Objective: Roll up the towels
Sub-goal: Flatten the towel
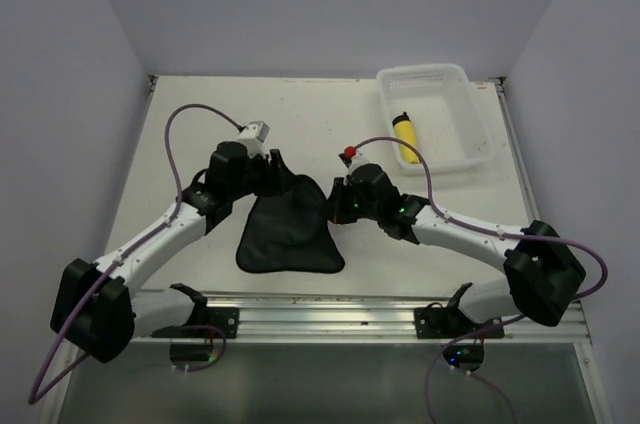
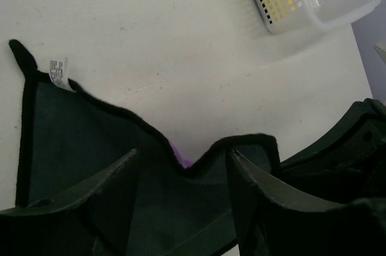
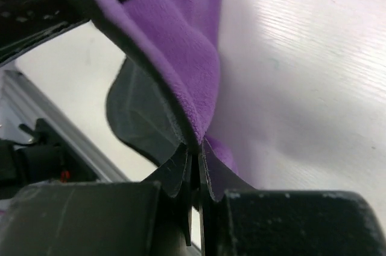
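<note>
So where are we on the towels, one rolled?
Roughly halfway. Done: the yellow towel lies rolled in the white basket. In hand: the purple towel is spread on the table, dark side up. The right gripper is shut on one far corner, and the left gripper has its jaws open over the other. Left: rolling the purple one; no roll started yet.

I see the purple towel [image 3: 181, 38] with a dark grey back and black edging. Yellow towel [image 1: 405, 131] is bright, perforated basket [image 1: 452, 114] white.
</note>
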Robot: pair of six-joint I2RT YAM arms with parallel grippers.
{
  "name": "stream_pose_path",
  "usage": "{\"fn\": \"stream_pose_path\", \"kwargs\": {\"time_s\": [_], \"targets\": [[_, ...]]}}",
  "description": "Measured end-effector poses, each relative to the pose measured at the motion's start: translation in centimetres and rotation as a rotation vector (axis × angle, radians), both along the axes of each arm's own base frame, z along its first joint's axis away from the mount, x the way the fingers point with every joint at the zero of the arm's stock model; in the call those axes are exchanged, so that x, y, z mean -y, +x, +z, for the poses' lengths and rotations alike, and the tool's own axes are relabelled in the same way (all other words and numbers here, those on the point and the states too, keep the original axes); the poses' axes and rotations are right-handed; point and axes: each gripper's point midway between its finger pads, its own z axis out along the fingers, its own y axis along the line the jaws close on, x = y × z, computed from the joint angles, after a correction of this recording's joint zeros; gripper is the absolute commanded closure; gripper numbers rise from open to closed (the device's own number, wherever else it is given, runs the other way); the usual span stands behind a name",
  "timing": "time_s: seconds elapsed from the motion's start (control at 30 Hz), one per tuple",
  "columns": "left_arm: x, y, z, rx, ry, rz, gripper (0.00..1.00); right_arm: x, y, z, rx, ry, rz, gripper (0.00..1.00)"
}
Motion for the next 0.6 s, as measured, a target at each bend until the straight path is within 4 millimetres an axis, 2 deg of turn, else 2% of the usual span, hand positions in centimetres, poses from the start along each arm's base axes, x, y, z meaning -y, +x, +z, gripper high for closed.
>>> {"fn": "stream_pose_path", "kwargs": {"time_s": [0.03, 0.07, 0.1, 0.17, 0.2, 0.27, 0.3, 0.37, 0.47, 0.53, 0.6], "targets": [[0.6, 0.2, -0.8, -0.016, 0.010, -0.007, 0.30, 0.6, 0.3, -1.1, -0.029, -0.019, -0.013, 0.99], [1.0, 0.5, -1.5, -0.027, 0.023, -0.008, 0.17, 1.0, 0.6, -1.8, -0.050, -0.036, -0.025, 0.96], [1.4, 0.6, -1.8, -0.031, 0.034, -0.011, 0.12, 1.4, 0.8, -2.4, -0.065, -0.050, -0.035, 0.83], [1.9, 0.9, -1.6, -0.017, 0.042, -0.008, 0.06, 2.1, 0.8, -3.3, -0.089, -0.082, -0.051, 0.70], [2.1, 1.2, -1.1, 0.001, 0.044, 0.000, 0.04, 2.3, 0.7, -3.6, -0.094, -0.096, -0.055, 0.59], [2.2, 2.1, 0.4, 0.047, 0.041, 0.024, 0.01, 3.2, 0.6, -4.2, -0.103, -0.136, -0.076, 0.54], [2.0, 2.6, 1.1, 0.070, 0.044, 0.045, 0.01, 3.7, 0.6, -4.4, -0.103, -0.162, -0.092, 0.47], [1.6, 3.6, 2.1, 0.109, 0.049, 0.088, 0.00, 5.1, 0.6, -4.7, -0.102, -0.216, -0.131, 0.39], [0.6, 4.4, 2.3, 0.128, 0.071, 0.152, 0.01, 7.1, 0.8, -3.9, -0.077, -0.279, -0.188, 0.37], [0.1, 4.9, 1.7, 0.122, 0.094, 0.185, 0.01, 8.2, 1.1, -2.4, -0.042, -0.307, -0.226, 0.37], [-0.3, 5.4, 0.6, 0.102, 0.118, 0.206, 0.04, 9.1, 1.4, -1.1, -0.006, -0.319, -0.252, 0.43]]}}
